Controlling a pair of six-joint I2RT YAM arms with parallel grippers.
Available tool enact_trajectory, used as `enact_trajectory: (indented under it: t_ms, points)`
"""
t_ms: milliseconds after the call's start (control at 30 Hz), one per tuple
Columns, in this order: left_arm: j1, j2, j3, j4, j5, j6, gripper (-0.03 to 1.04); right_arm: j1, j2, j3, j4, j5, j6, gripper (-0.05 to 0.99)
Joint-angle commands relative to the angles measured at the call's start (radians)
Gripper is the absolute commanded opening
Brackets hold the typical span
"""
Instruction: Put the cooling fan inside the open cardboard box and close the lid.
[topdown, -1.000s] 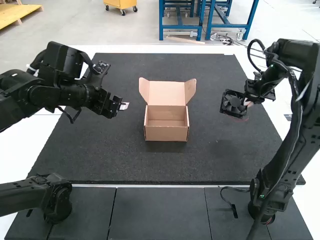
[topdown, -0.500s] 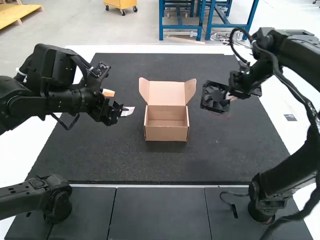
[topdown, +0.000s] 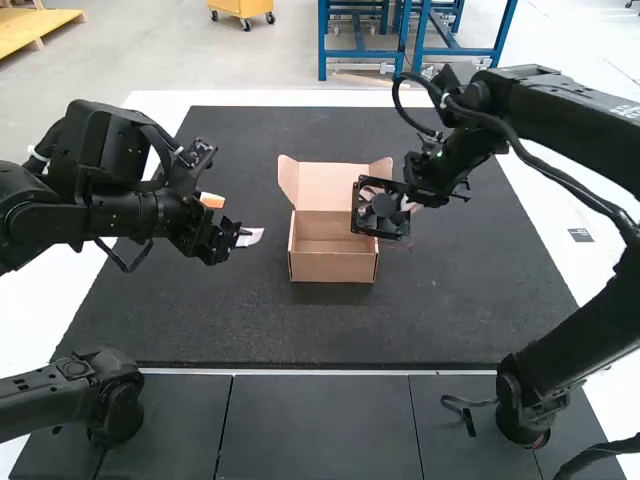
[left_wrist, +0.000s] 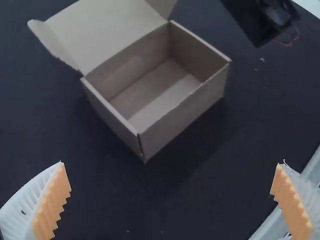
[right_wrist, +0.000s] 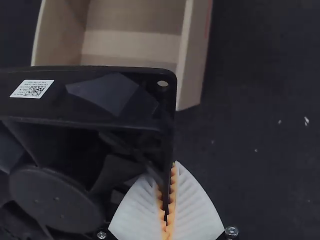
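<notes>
While your right gripper (right_wrist: 167, 200) clamps the cooling fan (topdown: 381, 212) above the cardboard box (topdown: 333, 262), your left gripper (left_wrist: 167, 205) hangs wide-jawed over the black mat (topdown: 200, 310) toward its left edge.

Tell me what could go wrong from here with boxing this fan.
1. The right pincer grips the cooling fan by one frame edge only; it may swing or slip.
2. The fan hangs tilted about over the right wall of the cardboard box and could catch the rim.
3. The left pincer is open and apart from the box, so a knock could shift it.
</notes>
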Motion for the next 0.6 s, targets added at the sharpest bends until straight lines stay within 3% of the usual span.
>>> enact_trajectory:
  t_ms: [0, 567]
  points:
    - [0.012, -0.014, -0.013, -0.005, -0.024, -0.007, 0.95, 0.011, 0.029, 0.032, 0.020, 0.030, 0.019, -0.02]
    - [0.011, -0.014, -0.018, -0.004, -0.047, -0.003, 0.95, 0.137, 0.233, 0.242, 0.008, 0.025, 0.019, -0.02]
